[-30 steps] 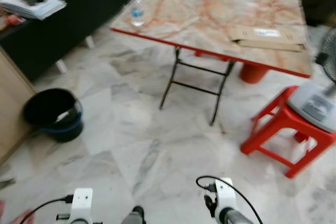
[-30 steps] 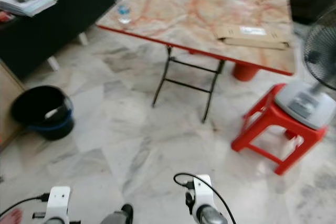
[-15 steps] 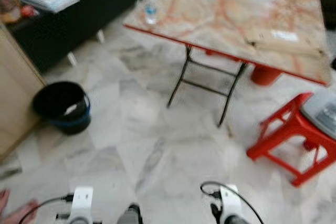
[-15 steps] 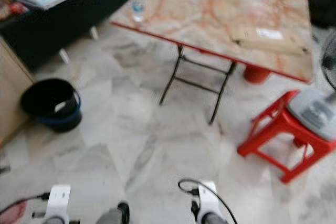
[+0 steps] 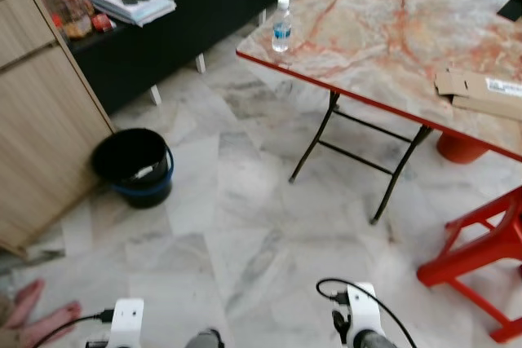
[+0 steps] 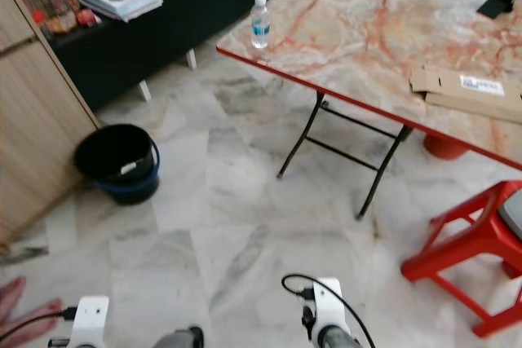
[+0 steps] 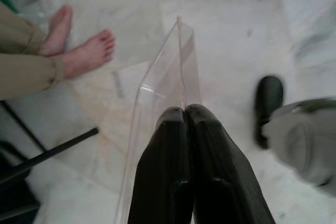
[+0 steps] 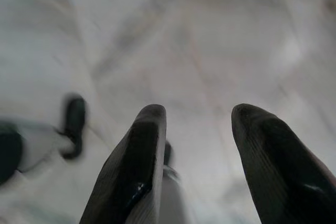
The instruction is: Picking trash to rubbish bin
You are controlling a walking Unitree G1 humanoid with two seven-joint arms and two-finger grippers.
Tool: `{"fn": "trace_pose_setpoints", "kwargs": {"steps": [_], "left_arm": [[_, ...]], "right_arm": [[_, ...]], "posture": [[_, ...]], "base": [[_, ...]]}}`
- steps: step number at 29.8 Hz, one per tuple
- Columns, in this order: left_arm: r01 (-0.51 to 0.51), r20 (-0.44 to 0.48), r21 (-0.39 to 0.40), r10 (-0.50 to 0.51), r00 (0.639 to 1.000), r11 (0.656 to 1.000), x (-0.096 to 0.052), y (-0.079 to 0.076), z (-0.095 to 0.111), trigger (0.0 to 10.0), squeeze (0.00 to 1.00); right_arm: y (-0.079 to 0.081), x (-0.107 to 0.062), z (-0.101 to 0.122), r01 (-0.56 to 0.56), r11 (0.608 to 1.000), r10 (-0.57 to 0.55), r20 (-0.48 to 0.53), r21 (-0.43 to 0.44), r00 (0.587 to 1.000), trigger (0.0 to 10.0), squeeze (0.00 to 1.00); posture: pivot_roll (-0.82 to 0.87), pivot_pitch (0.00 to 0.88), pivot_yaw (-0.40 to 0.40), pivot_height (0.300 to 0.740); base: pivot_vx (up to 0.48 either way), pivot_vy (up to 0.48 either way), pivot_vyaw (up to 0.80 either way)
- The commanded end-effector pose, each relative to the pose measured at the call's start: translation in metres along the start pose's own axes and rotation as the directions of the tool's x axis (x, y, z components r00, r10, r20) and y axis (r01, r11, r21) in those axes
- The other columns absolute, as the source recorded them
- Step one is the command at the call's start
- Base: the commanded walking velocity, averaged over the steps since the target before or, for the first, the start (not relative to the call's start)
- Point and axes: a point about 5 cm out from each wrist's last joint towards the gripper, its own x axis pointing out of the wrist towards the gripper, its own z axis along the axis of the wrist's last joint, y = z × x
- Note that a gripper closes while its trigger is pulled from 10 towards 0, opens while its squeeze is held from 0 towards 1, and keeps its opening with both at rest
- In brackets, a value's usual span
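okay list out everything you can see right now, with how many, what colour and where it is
Folding table: one, marbled top with red edge, ahead on the right.
Water bottle: one, clear with blue label, upright at the table's near left corner.
Flattened cardboard: one, brown, on the table's right part.
Bin: one, black with blue band, on the floor beside the wooden cabinet.
Stool: one, red, on the floor at right.
Red base: one, under the table, partly hidden.
Low black shelf: one, far left, carrying jars and papers.
Clear plastic piece: one, see-through, pinched in the left hand.
Person's bare feet: two, on the floor at left.
Left hand: shut on the plastic.
Right hand: open, over the floor.
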Motion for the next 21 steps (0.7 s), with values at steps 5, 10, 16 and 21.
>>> {"fn": "trace_pose_setpoints", "kwargs": {"steps": [5, 10, 16, 21], "left_arm": [[0.003, -0.032, 0.023, -0.002, 0.999, 1.000, -0.0024, -0.0012, -0.0097, 10.0, 0.00], [0.002, -0.039, 0.026, -0.001, 0.999, 1.000, -0.0027, -0.0008, -0.0115, 10.0, 0.00], [-0.001, -0.038, 0.032, 0.003, 0.999, 0.999, -0.0016, 0.0022, -0.0098, 10.0, 0.00], [-0.005, -0.030, 0.033, 0.006, 1.000, 0.999, -0.0007, 0.0037, -0.0070, 10.0, 0.00]], "right_arm": [[-0.0015, -0.0019, -0.0090, 0.007, 1.000, -0.007, -0.025, 0.009, 1.000, 10.0, 0.00], [-0.0023, -0.0016, -0.0078, 0.011, 1.000, -0.010, -0.023, 0.027, 1.000, 10.0, 0.00], [-0.0005, -0.0013, -0.0071, 0.006, 1.000, -0.006, -0.025, 0.022, 1.000, 10.0, 0.00], [0.0019, -0.0010, -0.0058, -0.006, 1.000, 0.006, -0.018, -0.020, 1.000, 10.0, 0.00]], "posture": [[0.10, 0.189, -0.046, 0.740], [0.10, 0.177, -0.041, 0.740], [0.11, 0.164, -0.031, 0.740], [0.11, 0.155, -0.031, 0.740]], "base": [[0.282, 0.000, 0.63], [0.279, 0.000, 0.00], [0.282, 0.000, 0.00], [0.287, 0.000, 0.18]]}}
